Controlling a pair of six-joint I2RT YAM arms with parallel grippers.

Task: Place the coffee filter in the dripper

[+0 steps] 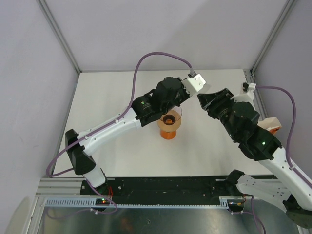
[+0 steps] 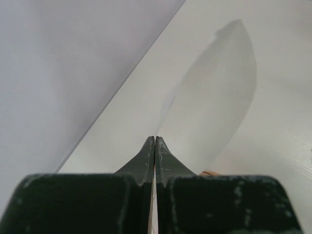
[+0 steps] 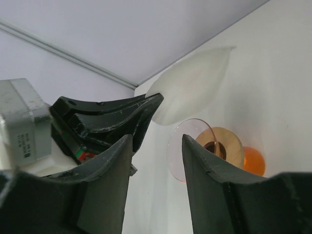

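The orange dripper point(image 1: 170, 126) stands upright mid-table; the right wrist view shows its clear rim and orange base point(image 3: 222, 146). My left gripper point(image 2: 155, 140) is shut on the narrow end of the white coffee filter point(image 2: 214, 97), holding it in the air above and to the right of the dripper. In the right wrist view the filter point(image 3: 192, 85) sticks out from the left gripper's black fingers point(image 3: 124, 114). My right gripper point(image 3: 156, 146) is open and empty, its jaws facing the left gripper and the dripper. In the top view it point(image 1: 202, 100) is just right of the dripper.
A white-and-orange packet point(image 1: 269, 124) lies at the right edge behind my right arm. Pale enclosure walls point(image 1: 29, 73) surround the white table point(image 1: 112, 97) on the left, back and right. Purple cables point(image 1: 146, 58) arc above both arms.
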